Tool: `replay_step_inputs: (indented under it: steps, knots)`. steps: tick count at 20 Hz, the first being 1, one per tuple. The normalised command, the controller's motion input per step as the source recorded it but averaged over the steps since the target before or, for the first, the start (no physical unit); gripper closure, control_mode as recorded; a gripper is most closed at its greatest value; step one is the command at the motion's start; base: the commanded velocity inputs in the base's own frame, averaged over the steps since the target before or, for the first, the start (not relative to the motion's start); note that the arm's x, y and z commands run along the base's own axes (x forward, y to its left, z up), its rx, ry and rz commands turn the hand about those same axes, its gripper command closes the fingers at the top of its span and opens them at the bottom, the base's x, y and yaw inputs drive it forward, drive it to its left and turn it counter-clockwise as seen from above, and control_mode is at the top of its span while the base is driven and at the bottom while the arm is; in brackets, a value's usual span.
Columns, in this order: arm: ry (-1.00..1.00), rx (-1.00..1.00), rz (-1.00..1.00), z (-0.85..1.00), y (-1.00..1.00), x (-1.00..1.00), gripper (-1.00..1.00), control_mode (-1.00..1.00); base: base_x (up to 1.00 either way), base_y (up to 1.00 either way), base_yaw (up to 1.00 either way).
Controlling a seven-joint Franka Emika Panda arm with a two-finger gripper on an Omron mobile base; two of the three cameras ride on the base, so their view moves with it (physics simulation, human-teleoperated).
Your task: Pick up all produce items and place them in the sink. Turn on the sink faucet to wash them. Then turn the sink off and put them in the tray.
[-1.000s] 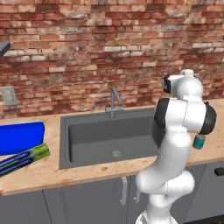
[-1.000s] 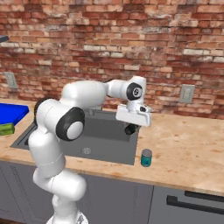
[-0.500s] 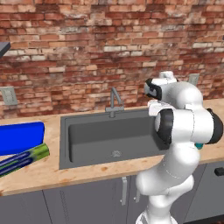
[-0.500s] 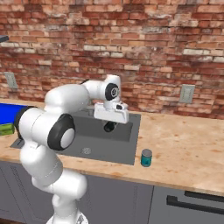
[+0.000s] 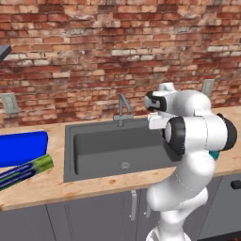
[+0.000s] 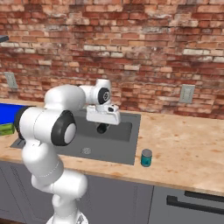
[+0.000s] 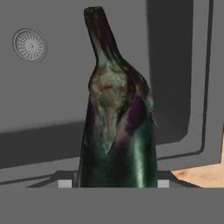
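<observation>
1. gripping an eggplant (image 7: 116,131), the fingers (image 6: 102,128) are clenched on its broad end, and its narrow stem points away from the hand.
2. it hangs over the sink (image 5: 103,146), a dark grey rectangular basin with a round ribbed drain (image 7: 29,44).
3. its skin is glossy, near-black with purple and green sheen, and its shape is a long teardrop.
4. the bench (image 6: 183,148) is light wood; a teal can (image 6: 146,158) stands just beside the sink's edge.
5. the thin grey faucet (image 5: 123,109) stands behind the basin; the blue tray (image 5: 21,148) lies left.
</observation>
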Motion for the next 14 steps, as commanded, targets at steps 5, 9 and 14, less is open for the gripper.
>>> replay_step_inputs:
  steps: [5, 9, 14]
  knots:
    - [0.00, 0.01, 0.04, -0.38, 0.00, 0.28, 1.00, -1.00, 0.00, 0.00, 0.00]
    - [0.00, 0.07, 0.05, -0.25, 0.00, 0.20, 1.00, -1.00, 0.00, 0.00, 0.00]
    - [0.01, 0.05, 0.06, -0.34, 0.00, 0.13, 1.00, -1.00, 0.00, 0.00, 0.00]
